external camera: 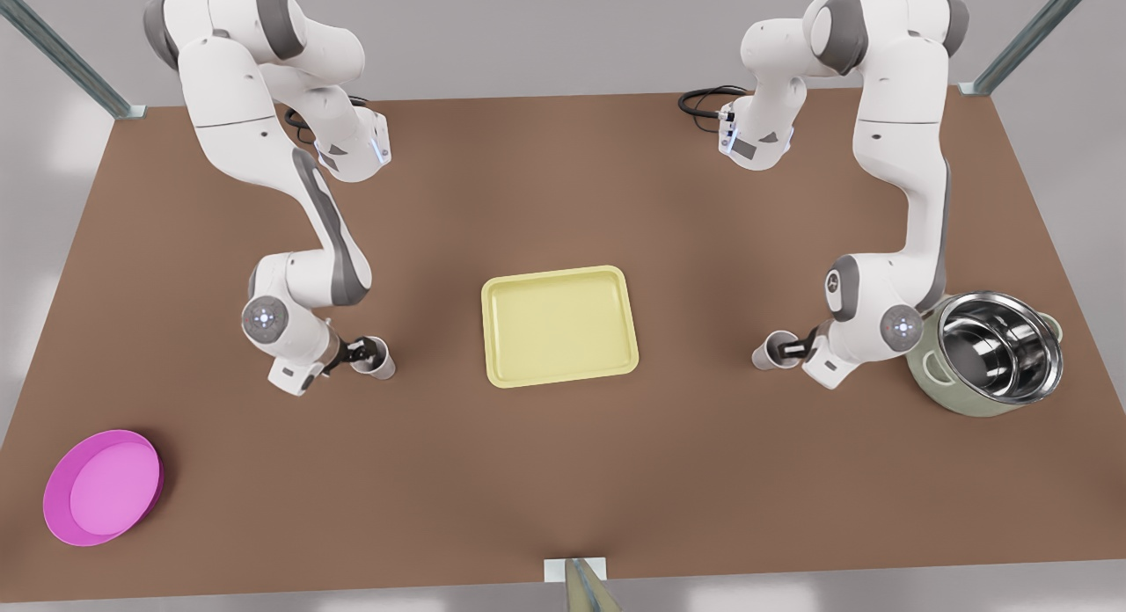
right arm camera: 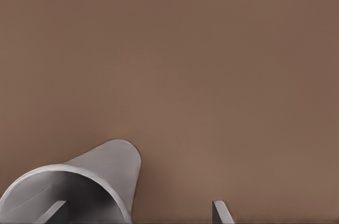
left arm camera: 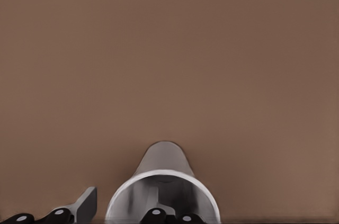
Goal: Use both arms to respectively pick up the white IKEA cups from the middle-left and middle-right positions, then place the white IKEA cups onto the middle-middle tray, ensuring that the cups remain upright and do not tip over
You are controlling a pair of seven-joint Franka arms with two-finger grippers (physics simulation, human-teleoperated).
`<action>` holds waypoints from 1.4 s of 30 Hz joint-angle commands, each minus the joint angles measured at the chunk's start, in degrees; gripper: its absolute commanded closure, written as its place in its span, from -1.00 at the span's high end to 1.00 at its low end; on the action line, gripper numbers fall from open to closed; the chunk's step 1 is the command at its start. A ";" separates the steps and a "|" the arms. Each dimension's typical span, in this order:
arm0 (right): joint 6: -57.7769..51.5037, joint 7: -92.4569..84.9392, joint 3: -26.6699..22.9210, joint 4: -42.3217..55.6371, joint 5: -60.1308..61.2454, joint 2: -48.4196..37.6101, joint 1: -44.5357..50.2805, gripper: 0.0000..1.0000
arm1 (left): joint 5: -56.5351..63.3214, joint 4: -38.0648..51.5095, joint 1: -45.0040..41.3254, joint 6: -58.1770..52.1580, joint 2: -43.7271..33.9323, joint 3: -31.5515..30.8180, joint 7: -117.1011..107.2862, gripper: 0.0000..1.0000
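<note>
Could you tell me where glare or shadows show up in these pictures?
Front view: bright reflections inside the pot, a soft shadow beside the pink dish. Left wrist view: the cup is dim grey inside. Right wrist view: the other cup likewise shaded.

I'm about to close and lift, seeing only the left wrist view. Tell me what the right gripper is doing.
Observer: The right gripper is open, one finger inside its white cup, one outside.
Operator: Give me the tray's position.
Observer: In the front view the yellow tray lies between the two cups, apart from each.
Operator: Report anything else nearby.
Observer: A green pot stands beside the arm at the front view's right.
</note>
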 commanded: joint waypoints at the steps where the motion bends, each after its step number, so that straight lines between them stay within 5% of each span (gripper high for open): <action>1: 2.95 -1.94 0.09 -0.50 -0.13 0.26 0.06 1.00 | -0.21 0.02 -0.11 -3.98 -0.08 0.00 -0.01 -0.17; 2: 3.83 -1.94 0.09 -0.50 -0.13 0.97 0.15 1.00 | -0.21 0.02 -0.11 -3.98 -0.08 0.00 -0.10 -0.54; 6: 5.68 -1.94 0.09 -0.41 -0.05 3.08 -0.03 0.96 | -0.12 0.38 -2.22 -4.94 -2.10 0.00 -4.23 -0.57; 9: 5.68 -3.61 0.00 -0.06 -0.04 3.08 -0.12 0.15 | 0.41 5.38 -6.26 -13.73 -3.16 -0.88 -10.81 -0.57; 13: 5.24 -5.28 0.00 1.08 -0.04 3.08 -0.12 -0.24 | 0.14 12.50 -12.68 -19.54 -1.58 -8.08 -27.52 -0.57; 16: 5.06 -6.16 0.09 1.96 -0.04 3.08 -0.03 -0.57 | 0.49 20.67 -15.05 -19.10 6.50 -14.68 -40.34 -0.57; 20: 4.89 -6.25 0.17 3.81 0.57 2.29 0.32 -0.57 | 0.41 27.71 -17.87 -19.01 11.16 -15.82 -47.38 -0.57; 25: 4.71 1.30 9.31 8.20 10.68 2.37 1.29 -0.57 | 0.14 29.20 -18.48 -11.45 15.38 -15.91 -48.53 -0.57; 27: 4.80 9.13 9.32 8.99 10.77 2.38 5.59 -0.57 | 0.05 29.12 -18.48 -11.45 15.65 -15.91 -48.53 -0.57; 29: 4.80 14.83 9.31 9.08 10.68 2.29 10.42 -0.57 | 0.05 29.12 -18.40 -11.45 16.00 -15.91 -48.18 -0.05; 32: 4.53 15.11 9.31 8.47 10.68 2.55 14.91 -0.57 | 0.14 29.03 -18.22 -11.36 16.52 -15.82 -48.09 -0.02; 34: 4.53 15.20 9.31 7.85 10.68 3.43 17.81 -0.57 | 0.23 29.03 -17.52 -12.59 16.26 -15.91 -47.91 0.89; 35: 4.53 15.20 9.31 7.50 10.68 4.22 18.51 -0.57 | 0.49 29.20 -16.99 -16.02 15.21 -15.91 -47.91 1.00; 38: 4.53 14.85 9.31 6.97 10.50 5.36 19.22 -0.57 | 1.37 33.58 -14.62 -31.65 9.59 -15.73 -48.00 1.00; 40: 4.53 14.85 9.31 6.97 10.06 6.59 19.22 -0.57 | 4.00 52.93 -8.04 -55.39 8.97 -15.64 -47.82 1.00; 42: 5.32 14.93 9.31 7.15 9.98 7.65 19.57 -0.57 | 19.55 52.93 -6.35 -60.13 4.49 -15.91 -17.74 1.00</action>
